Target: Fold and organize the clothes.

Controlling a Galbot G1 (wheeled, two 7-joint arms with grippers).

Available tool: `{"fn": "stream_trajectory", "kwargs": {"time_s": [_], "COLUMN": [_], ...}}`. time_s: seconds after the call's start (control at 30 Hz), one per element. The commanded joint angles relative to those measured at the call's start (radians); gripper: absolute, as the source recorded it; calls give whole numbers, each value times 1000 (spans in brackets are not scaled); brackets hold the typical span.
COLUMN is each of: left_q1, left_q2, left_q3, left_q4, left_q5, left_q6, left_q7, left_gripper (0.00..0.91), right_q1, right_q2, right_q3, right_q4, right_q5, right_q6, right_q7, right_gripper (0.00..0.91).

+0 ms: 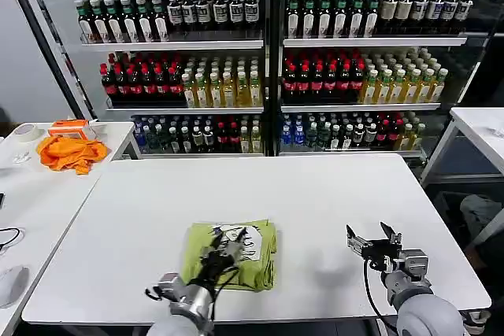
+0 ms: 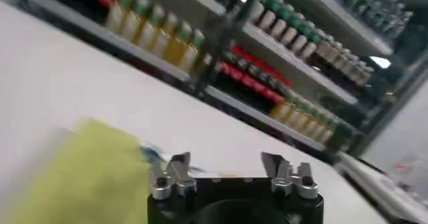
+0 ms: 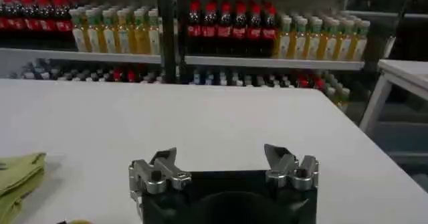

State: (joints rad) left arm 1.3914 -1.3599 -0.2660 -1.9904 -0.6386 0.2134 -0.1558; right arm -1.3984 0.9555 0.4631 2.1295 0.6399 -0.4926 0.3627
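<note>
The lime-green T-shirt [image 1: 233, 253] lies folded into a compact rectangle on the white desk [image 1: 315, 202], near its front edge, with the white and dark print facing up. The left gripper [image 1: 228, 248] is over the shirt's middle, and its fingers [image 2: 179, 168] stand wide apart with nothing between them; in the left wrist view the green cloth [image 2: 80, 178] shows beside and just below them, and the print's edge is just ahead of the fingers. The right gripper [image 1: 372, 240] hovers over bare desk well apart from the shirt, on the robot's right, also with fingers [image 3: 162, 162] spread wide and empty; in the right wrist view a corner of the shirt [image 3: 19, 178] shows far off to one side of them. Nothing lies on the desk between the two grippers. Beyond the fingers, behind the desk's far edge, stand shelves [image 1: 268, 45] full of bottles [image 1: 323, 76] in rows, dark, red, yellow and clear. On a second desk [image 1: 31, 194] at the robot's left lies an orange cloth [image 1: 71, 153], with an orange box [image 1: 69, 127] just behind it and a roll of tape [image 1: 27, 133] near it. One more white desk [image 1: 484, 127] stands at the far right.
</note>
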Motion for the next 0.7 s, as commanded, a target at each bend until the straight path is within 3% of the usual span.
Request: {"fn": "stream_trajectory", "kwargs": {"time_s": [0.03, 0.7], "left_q1": [82, 65], "left_q2": [41, 10], "left_q3": [-197, -125], "left_q4": [-16, 88], "left_q5": [143, 128], "left_q6": [-56, -14], "left_q7": [-10, 17], "left_gripper": [907, 907], "right_q1": [2, -23], "right_q2": [5, 21], "right_q3": [0, 13], "right_q4": [-2, 21], "right_q5": [-3, -21], "right_q6": [1, -4], "right_q7": [0, 6], "right_gripper": [907, 907]}}
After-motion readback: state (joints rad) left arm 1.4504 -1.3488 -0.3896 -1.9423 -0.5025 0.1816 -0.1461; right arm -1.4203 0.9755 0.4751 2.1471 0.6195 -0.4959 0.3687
